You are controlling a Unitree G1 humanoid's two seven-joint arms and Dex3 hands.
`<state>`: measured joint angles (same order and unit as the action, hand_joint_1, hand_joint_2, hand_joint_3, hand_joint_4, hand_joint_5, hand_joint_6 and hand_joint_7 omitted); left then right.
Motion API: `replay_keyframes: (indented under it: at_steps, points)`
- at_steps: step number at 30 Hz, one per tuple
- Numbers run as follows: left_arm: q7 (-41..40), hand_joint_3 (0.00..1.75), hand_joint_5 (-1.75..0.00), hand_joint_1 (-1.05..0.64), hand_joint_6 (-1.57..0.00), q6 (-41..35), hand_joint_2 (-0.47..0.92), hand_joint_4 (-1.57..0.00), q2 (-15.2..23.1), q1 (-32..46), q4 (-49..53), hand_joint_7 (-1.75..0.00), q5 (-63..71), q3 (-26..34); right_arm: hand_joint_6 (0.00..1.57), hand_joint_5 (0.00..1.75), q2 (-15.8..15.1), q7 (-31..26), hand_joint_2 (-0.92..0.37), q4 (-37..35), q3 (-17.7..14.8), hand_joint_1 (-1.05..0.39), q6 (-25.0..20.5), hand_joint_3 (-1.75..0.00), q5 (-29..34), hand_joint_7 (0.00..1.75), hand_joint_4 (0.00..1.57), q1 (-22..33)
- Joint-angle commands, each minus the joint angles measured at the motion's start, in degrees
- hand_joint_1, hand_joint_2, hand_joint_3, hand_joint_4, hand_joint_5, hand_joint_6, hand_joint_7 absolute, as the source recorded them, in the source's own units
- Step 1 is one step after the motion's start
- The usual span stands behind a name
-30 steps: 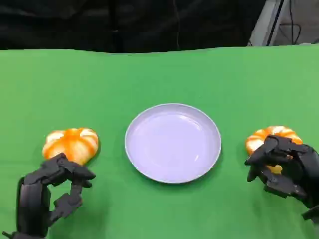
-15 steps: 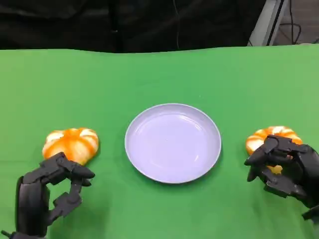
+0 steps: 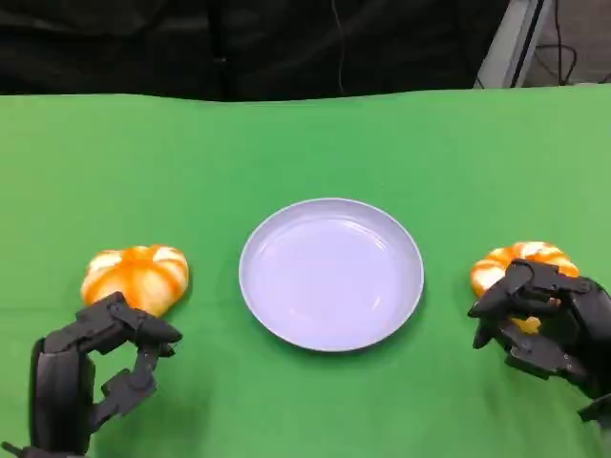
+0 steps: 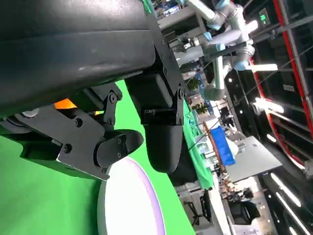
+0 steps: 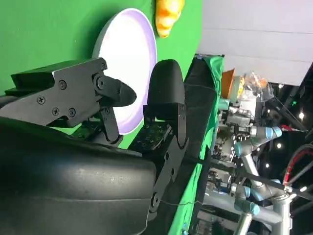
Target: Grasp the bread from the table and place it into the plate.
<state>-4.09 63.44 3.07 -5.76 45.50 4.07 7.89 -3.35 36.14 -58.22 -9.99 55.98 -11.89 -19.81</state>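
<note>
plate (image 3: 331,275): mid table (image 3: 305,143), held nothing
L bread (image 3: 136,277): L edge, by L hand (image 3: 91,367), fingers apart
R bread (image 3: 520,272): R edge, R hand (image 3: 544,320) curled over it, grip unclear

Black left hand (image 4: 122,117) across the upper left, fingers (image 4: 164,142) apart and closed on nothing — reaching toward 3 o'clock. Sliver of orange bread (image 4: 66,103) just behind them at 9 o'clock. White plate (image 4: 129,205) at 6 o'clock on the green table (image 4: 39,196) — blurred room beyond.

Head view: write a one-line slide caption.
Two black hands beside orange bread rolls flanking an empty lavender plate.
</note>
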Motion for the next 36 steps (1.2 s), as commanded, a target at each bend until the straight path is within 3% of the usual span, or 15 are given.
replay_keyframes:
  at_steps: [1, 2, 5, 17, 18, 20, 21, 33, 36]
  points:
    - [0.86, 0.58, -0.84, -0.01, -1.05, 1.78, 0.82, -0.96, 1.65, -0.5, 1.39, -0.68, -0.54, -0.05, 0.91, 1.44, -0.6, -0.23, -0.84, -0.1, -0.25, 0.08, 0.22, -0.62, -0.56, 0.98, 0.82, -0.25]
    - [1.04, 0.53, -0.75, -0.02, -1.09, 1.95, 0.84, -0.98, 1.73, -0.57, 1.61, -0.57, -0.65, -0.12, 0.91, 1.44, -0.6, -0.29, -0.84, -0.08, -0.24, 0.08, 0.22, -0.62, -0.52, 0.98, 0.82, -0.24]
    - [1.12, 0.48, -0.68, -0.02, -1.12, 2.17, 0.86, -1.0, 1.78, -0.67, 1.88, -0.5, -0.78, -0.16, 0.91, 1.44, -0.61, -0.32, -0.84, -0.08, -0.21, 0.08, 0.22, -0.63, -0.52, 0.98, 0.82, -0.24]
    - [1.04, 0.45, -0.65, -0.02, -1.14, 2.37, 0.88, -1.02, 1.89, -0.76, 2.13, -0.45, -0.89, -0.32, 0.91, 1.44, -0.61, -0.32, -0.83, -0.08, -0.21, 0.08, 0.22, -0.64, -0.52, 0.98, 0.81, -0.24]
    - [1.15, 0.4, -0.58, -0.09, -1.06, 2.29, 0.88, -0.96, 1.69, -0.68, 1.92, -0.38, -1.49, -0.23, 0.91, 1.44, -0.67, -0.26, -0.83, -0.1, -0.23, 0.08, 0.18, -0.64, -0.56, 0.98, 0.82, -0.26]
    - [1.0, 0.19, -0.18, -0.34, -0.78, 2.14, 0.91, -0.86, 1.42, -0.59, 1.47, -0.1, -1.96, -0.03, 0.9, 1.44, -0.75, -0.24, -0.83, -0.1, -0.22, 0.09, 0.18, -0.65, -0.52, 0.98, 0.82, -0.29]
    - [0.97, 0.16, -0.12, -0.38, -0.74, 2.11, 0.92, -0.86, 1.37, -0.57, 1.36, -0.06, -2.07, 0.0, 0.9, 1.44, -0.76, -0.25, -0.83, -0.09, -0.21, 0.09, 0.19, -0.65, -0.5, 0.98, 0.82, -0.29]
    - [0.86, 0.14, -0.04, -0.45, -0.69, 2.0, 0.92, -0.86, 1.53, -0.47, 1.25, 0.0, -1.85, -0.16, 0.9, 1.42, -0.57, 0.11, -0.82, 0.02, -0.35, 0.09, -0.29, -0.68, -1.01, 0.98, 0.83, -0.29]
    - [0.74, 0.17, -0.01, -0.53, -0.65, 2.36, 0.92, -0.73, 2.09, -0.44, 1.29, 0.0, -0.35, -0.47, 0.9, 1.43, -0.64, 0.71, -0.82, 0.11, -0.38, 0.09, -0.54, -0.69, -1.33, 0.99, 0.82, -0.19]
